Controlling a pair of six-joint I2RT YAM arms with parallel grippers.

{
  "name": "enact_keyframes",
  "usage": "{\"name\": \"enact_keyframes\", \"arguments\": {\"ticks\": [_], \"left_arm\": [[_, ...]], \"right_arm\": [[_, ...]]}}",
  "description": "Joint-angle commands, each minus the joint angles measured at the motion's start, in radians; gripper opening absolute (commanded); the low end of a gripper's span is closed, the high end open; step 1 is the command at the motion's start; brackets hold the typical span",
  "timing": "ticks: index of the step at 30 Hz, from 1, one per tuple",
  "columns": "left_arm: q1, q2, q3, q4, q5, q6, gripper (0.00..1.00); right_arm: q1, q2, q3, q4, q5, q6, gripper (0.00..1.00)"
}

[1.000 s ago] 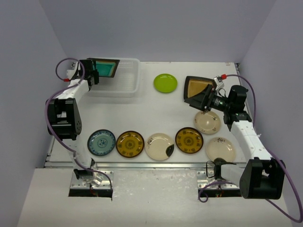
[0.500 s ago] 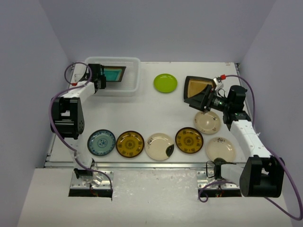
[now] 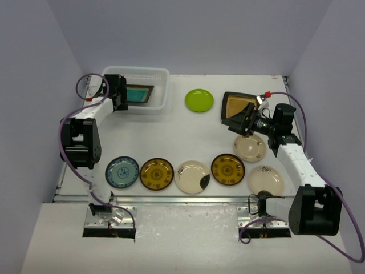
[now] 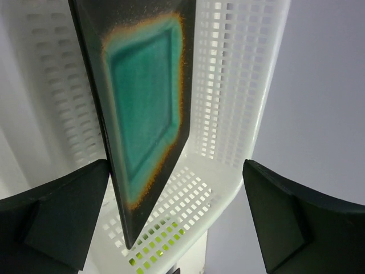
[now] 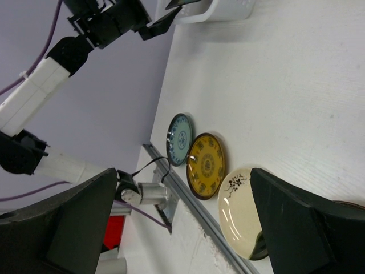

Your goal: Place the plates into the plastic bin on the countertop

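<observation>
Teal plate (image 4: 142, 97) stands edgewise, seemingly tilted, in bin (image 4: 228, 85).

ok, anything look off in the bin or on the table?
The teal square plate stands out: it is in the plastic bin but tilted up on one edge, not lying flat. The left gripper has its jaws open, one close beside the plate. Nothing looks spilled or broken.

You have bare table (image 3: 171, 137) to pass over between the bin (image 3: 149, 108) and the near row of plates (image 3: 157, 173), while the green plate (image 3: 199, 100) and amber square plate (image 3: 235, 107) crowd the back right and a tilted teal plate (image 4: 142, 97) takes up room inside the bin.
</observation>
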Motion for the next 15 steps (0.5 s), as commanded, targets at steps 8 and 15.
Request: {"name": "enact_keyframes", "arguments": {"ticks": [8,15], "left_arm": [[0.016,-0.251,-0.039,-0.014,0.058,0.1,1.0],[0.047,-0.415,-0.096,0.083,0.287,0.324,1.0]], "right_arm": [[-0.001,0.152,0.242,-0.376,0.428,-0.132,0.99],[-0.05,0.221,0.273,-0.403,0.644,0.021,0.99]]}}
